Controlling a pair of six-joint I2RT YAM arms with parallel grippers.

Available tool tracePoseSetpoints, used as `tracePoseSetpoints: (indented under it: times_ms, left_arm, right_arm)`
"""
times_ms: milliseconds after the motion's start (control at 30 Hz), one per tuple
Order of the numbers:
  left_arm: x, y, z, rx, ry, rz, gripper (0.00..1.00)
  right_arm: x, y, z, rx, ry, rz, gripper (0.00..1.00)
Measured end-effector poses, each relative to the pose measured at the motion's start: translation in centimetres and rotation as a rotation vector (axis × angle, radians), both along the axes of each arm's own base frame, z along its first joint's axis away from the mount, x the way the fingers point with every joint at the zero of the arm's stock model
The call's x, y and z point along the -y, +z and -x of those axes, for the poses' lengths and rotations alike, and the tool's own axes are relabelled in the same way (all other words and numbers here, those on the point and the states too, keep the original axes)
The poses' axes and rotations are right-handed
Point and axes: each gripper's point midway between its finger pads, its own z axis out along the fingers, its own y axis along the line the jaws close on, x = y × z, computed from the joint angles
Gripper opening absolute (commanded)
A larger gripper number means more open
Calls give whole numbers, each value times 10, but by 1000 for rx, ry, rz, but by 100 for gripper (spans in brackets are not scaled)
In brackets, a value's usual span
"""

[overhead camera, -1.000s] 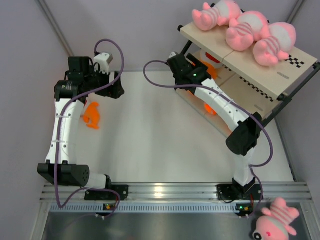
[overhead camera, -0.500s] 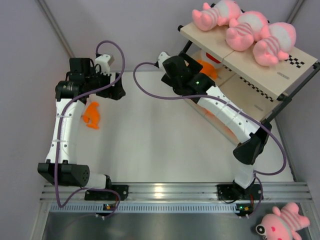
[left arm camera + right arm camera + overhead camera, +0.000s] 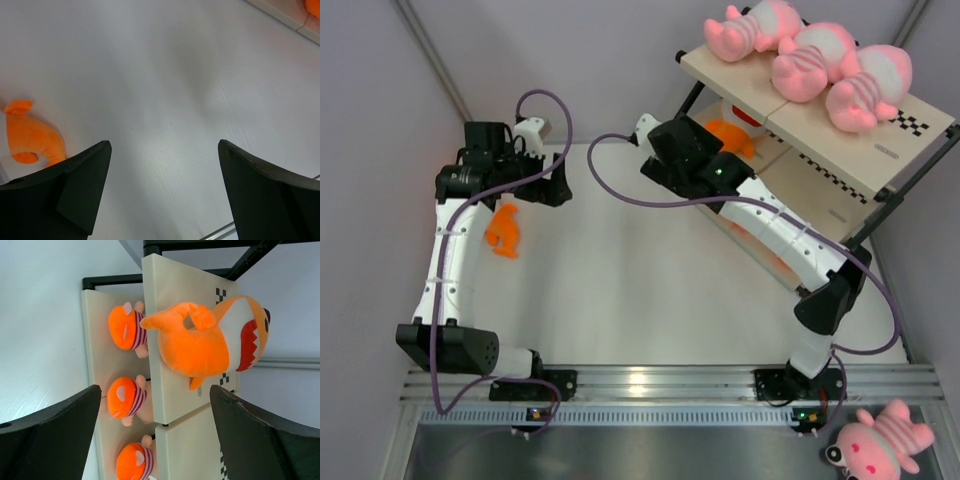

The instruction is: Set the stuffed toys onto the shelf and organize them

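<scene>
The shelf stands at the back right with three pink striped stuffed toys lying on its top board. An orange shark plush lies on the middle board, and three orange-headed striped toys sit on the board below. My right gripper is open and empty, a short way in front of the shark. Another orange toy lies on the table at the left. My left gripper hangs open and empty just right of that toy. A fourth pink toy lies at the near right, beyond the rail.
The shelf's black metal frame juts toward the right arm. An aluminium rail carrying both arm bases runs along the near edge. Purple cables loop off both wrists. Grey walls close in the table on the left, back and right.
My right gripper opened and backed out of the shelf, leaving the orange shark on the middle board. The pink toy at the near right shifted. The left arm barely moved.
</scene>
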Motion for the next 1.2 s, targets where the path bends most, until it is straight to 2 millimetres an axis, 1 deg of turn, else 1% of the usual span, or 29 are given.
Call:
tracePoseSetpoints:
  times_ms: [233,467,767,900,967,1000,1067,1200]
  left_arm:
    - [0,-2,1,-4,0,-2,93]
    - [-2,-4,3,-6,3,-11,93]
    - [-2,-6,3,-12,4,-12,93]
    - [-2,-9,4,-20,4,-13,92]
    - [-2,-14,5,-33,1,-12,91]
    - [-1,-18,6,-44,-4,-8,90]
    - [2,-28,10,-73,-19,5,88]
    - [13,-60,24,-158,-65,2,87]
  right_arm:
    - [-4,6,16,-9,36,-59,90]
    - [-7,7,20,-22,57,-91,90]
    - [-4,-6,29,-57,52,-120,90]
    - [-3,-12,36,-76,46,-167,93]
    - [-4,-14,39,-85,45,-194,93]
    - [-5,-14,39,-89,47,-206,98]
    - [-10,-15,40,-98,49,-241,99]
    - [-13,-16,42,-116,41,-291,99]
